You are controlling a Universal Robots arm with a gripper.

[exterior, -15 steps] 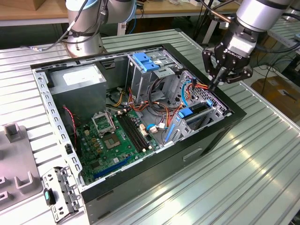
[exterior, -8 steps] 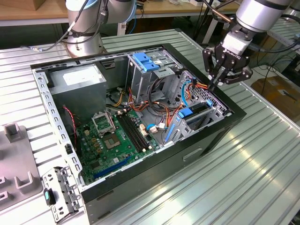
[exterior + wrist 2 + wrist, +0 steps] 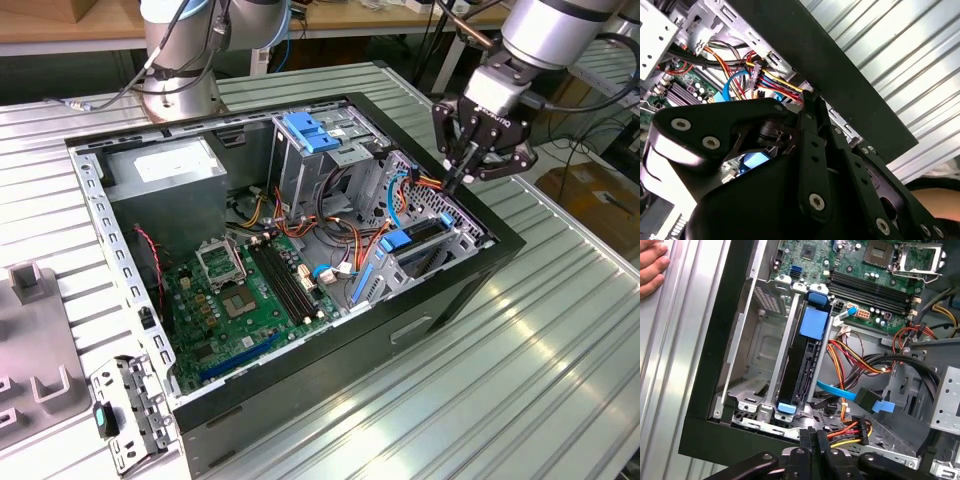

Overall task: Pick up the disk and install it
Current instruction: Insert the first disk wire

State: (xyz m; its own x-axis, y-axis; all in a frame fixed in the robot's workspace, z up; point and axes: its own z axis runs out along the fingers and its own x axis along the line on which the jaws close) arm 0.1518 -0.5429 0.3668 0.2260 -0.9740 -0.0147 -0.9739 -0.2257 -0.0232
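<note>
the ribbed metal worktop [image 3: 560, 330] carries an open black computer case [image 3: 300, 395], its green motherboard [image 3: 250, 290] at about 8 o'clock of the case's middle in the exterior view. the disk [image 3: 802, 365] in its blue carrier stands on edge in a drive bay beside the case wall; in the exterior view it shows at about 3 o'clock [image 3: 415, 240]. the tool [image 3: 458, 182] hangs over that corner, fingers closed on the orange and yellow cables [image 3: 852, 427]. a hand [image 3: 652, 265] rests on the worktop.
</note>
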